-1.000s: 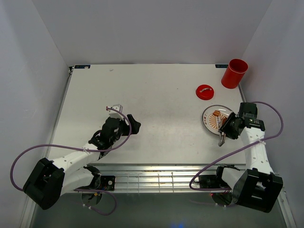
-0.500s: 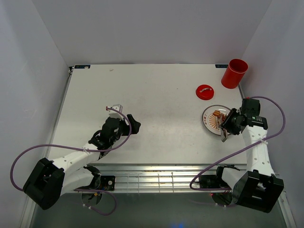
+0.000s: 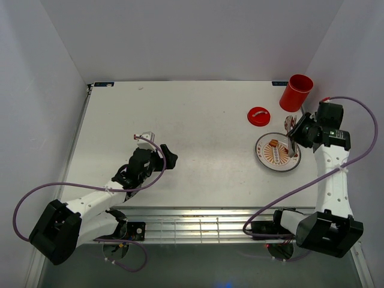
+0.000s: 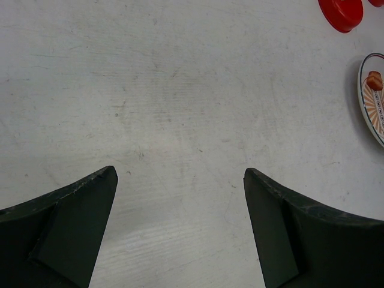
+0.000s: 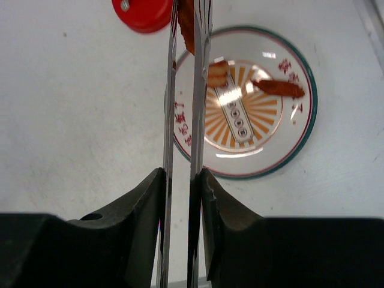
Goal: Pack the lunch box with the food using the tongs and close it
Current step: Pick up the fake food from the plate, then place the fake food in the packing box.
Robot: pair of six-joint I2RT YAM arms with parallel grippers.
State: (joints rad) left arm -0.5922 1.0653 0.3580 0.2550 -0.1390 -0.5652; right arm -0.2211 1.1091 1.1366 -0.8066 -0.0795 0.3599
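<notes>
My right pincer was closed most of the way on the tongs. It squeezed their two arms nearly together, and a reddish-brown strip of food was nipped between the tips at the top of the wrist view. My left pincer gaped fully wide and held nothing, hanging over bare table left of centre. Two remaining pieces lay on the plate at the right of the frame. The lunch box stood open in the upper right corner of the overhead view, with its lid flat to its lower left. I judged the nip on the strip slight: any easing of my squeeze or a jolt could drop it short of the box. The tongs were long, so a swing too low could tip the tall box. It stood close to the table's right edge and the wall, with little room on that side. The left side lay wide open.
</notes>
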